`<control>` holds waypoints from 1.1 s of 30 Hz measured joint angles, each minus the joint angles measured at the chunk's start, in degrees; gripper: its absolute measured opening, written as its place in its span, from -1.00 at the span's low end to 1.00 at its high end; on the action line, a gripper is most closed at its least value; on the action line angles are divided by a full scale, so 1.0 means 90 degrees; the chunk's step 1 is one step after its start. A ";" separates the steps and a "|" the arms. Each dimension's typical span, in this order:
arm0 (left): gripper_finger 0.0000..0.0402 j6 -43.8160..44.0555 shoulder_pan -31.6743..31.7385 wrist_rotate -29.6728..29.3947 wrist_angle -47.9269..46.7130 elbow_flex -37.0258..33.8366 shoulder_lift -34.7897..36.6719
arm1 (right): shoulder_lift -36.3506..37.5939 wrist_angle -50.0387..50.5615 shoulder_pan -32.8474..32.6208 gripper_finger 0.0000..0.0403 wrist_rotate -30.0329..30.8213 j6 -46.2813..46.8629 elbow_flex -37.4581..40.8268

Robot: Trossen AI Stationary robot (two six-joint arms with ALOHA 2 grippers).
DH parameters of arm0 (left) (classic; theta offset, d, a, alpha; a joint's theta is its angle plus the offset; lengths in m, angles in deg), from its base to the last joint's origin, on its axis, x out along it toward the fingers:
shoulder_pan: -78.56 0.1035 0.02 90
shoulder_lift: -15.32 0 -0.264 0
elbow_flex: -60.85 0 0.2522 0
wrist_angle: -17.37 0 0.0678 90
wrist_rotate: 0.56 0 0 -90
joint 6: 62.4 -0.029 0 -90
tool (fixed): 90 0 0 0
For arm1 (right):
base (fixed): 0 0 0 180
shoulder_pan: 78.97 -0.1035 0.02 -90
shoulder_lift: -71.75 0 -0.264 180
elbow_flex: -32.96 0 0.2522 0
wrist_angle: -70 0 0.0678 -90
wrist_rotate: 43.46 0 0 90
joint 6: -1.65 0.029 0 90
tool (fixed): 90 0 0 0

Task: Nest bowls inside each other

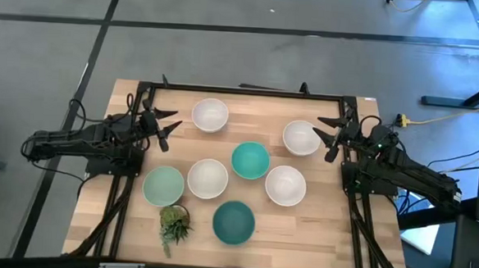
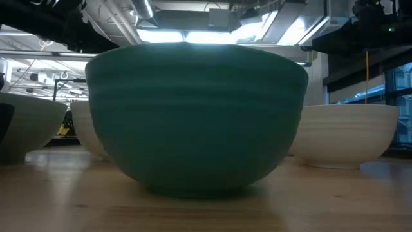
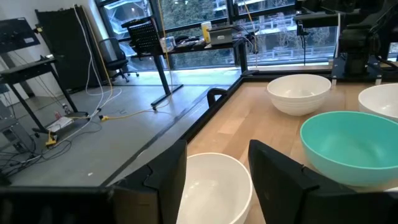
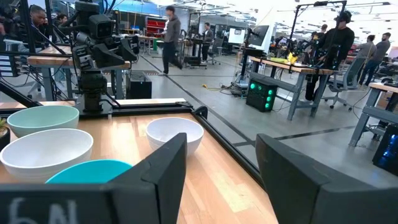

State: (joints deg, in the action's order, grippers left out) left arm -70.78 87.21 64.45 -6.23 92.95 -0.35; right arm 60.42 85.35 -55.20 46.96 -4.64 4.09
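Seven bowls stand apart on their bases on the wooden table. The four white ones are at far left (image 1: 210, 114), far right (image 1: 302, 138), the middle (image 1: 207, 178) and right of the middle (image 1: 285, 185). The teal bowl (image 1: 250, 160) stands between them, the pale mint bowl (image 1: 164, 186) is at near left, and the darker teal bowl (image 1: 234, 221) is nearest, filling the low view (image 2: 196, 116). My left gripper (image 1: 164, 123) is open beside the far-left white bowl (image 3: 214, 186). My right gripper (image 1: 328, 134) is open beside the far-right white bowl. Neither touches anything.
A small green potted plant (image 1: 174, 225) stands near the table's near edge, between the mint and darker teal bowls. A black frame rail (image 1: 242, 91) runs along the far edge and down both sides. People stand in the room beyond the table (image 4: 171, 37).
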 joint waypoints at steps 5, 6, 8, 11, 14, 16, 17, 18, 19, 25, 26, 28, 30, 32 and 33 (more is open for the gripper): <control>-0.17 0.0000 0.0001 0.0001 0.0000 0.0001 0.0000 | 0.0000 0.0000 0.0000 -0.04 0.0000 -0.0002 0.0000; -0.17 0.0000 -0.0001 0.0001 0.0000 0.0001 -0.0001 | 0.0001 -0.0003 0.0000 -0.04 0.0000 -0.0002 0.0000; -0.17 0.0000 -0.0001 0.0002 0.0000 0.0001 0.0002 | -0.0001 -0.0017 -0.0001 -0.04 0.0000 -0.0003 0.0001; -0.17 0.0000 0.0001 0.0000 0.0000 0.0001 0.0001 | -0.0003 -0.0025 0.0000 -0.04 0.0000 -0.0007 -0.0001; -0.17 0.0000 0.0001 0.0001 0.0000 0.0000 0.0001 | -0.0003 -0.0019 0.0000 -0.04 0.0000 0.0003 -0.0001; -0.17 0.0000 0.0002 -0.0001 0.0001 0.0000 0.0002 | -0.0003 -0.0031 0.0000 -0.04 0.0000 0.0000 0.0001; -0.17 0.0000 -0.0001 0.0002 0.0000 -0.0001 0.0001 | -0.0003 -0.0084 -0.0001 -0.04 0.0000 -0.0002 0.0001; -0.17 0.0000 0.0002 0.0001 0.0000 -0.0001 0.0001 | -0.0008 -0.0161 0.0000 -0.04 -0.0002 -0.0002 0.0001; -0.17 0.0000 0.0000 0.0000 0.0000 0.0000 0.0001 | -0.0011 -0.0223 -0.0002 -0.04 -0.0005 -0.0009 0.0001; -0.17 0.0000 0.0002 0.0002 0.0000 0.0001 0.0002 | -0.0014 -0.0402 0.0000 -0.04 -0.0032 0.0141 0.0001; -0.17 0.0000 -0.0001 0.0000 0.0000 0.0001 -0.0001 | -0.0016 -0.0395 -0.0002 -0.04 -0.0060 0.0260 0.0001; -0.17 0.0000 0.0000 0.0001 0.0000 0.0001 0.0001 | -0.0016 -0.0398 -0.0001 -0.04 -0.0121 0.0517 0.0001; -0.17 0.0000 0.0000 0.0002 0.0000 0.0001 0.0000 | -0.0016 -0.0421 -0.0002 -0.04 -0.0150 0.0636 0.0001; -0.17 0.0000 0.0001 0.0002 0.0000 0.0001 0.0000 | -0.0016 -0.0558 -0.0001 -0.04 -0.0153 0.0846 0.0001; -0.17 0.0000 -0.0001 0.0001 0.0000 0.0001 0.0002 | -0.0016 -0.0635 0.0000 -0.04 -0.0153 0.1044 0.0001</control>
State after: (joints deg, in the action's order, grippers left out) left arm -70.78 87.20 64.46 -6.23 92.96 -0.34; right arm 60.28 79.63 -55.20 45.59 4.76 4.10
